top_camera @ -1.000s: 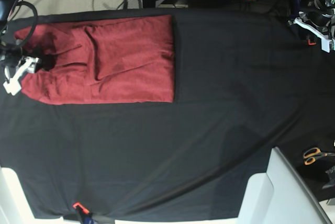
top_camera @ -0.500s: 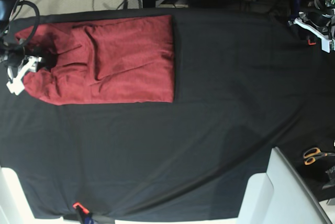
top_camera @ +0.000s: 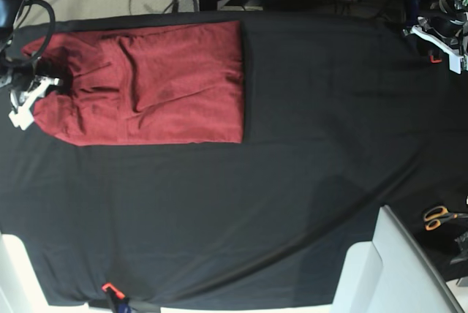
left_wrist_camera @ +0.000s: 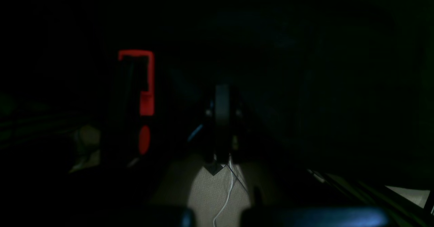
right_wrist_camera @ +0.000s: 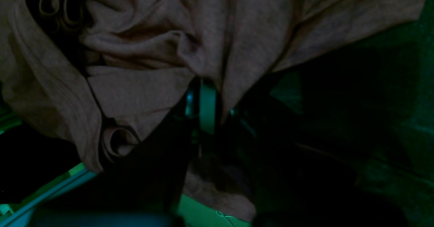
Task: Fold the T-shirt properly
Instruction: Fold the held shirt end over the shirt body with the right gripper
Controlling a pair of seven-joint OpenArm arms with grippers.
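The shirt (top_camera: 146,83) lies part-folded at the worktop's (top_camera: 292,181) far left corner. The right claw (right_wrist_camera: 207,108) looks closed on bunched cloth at the shirt's left end; a thin pinch could slip or drag the fold askew. The left claw (top_camera: 437,41) idles at the far right corner, grip unclear.

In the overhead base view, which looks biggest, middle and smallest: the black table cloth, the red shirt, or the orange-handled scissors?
1. black table cloth, by far the largest
2. T-shirt
3. scissors, tiny at the right edge

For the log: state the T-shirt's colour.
Plain brick red, no print: T-shirt, clearest in the base view.
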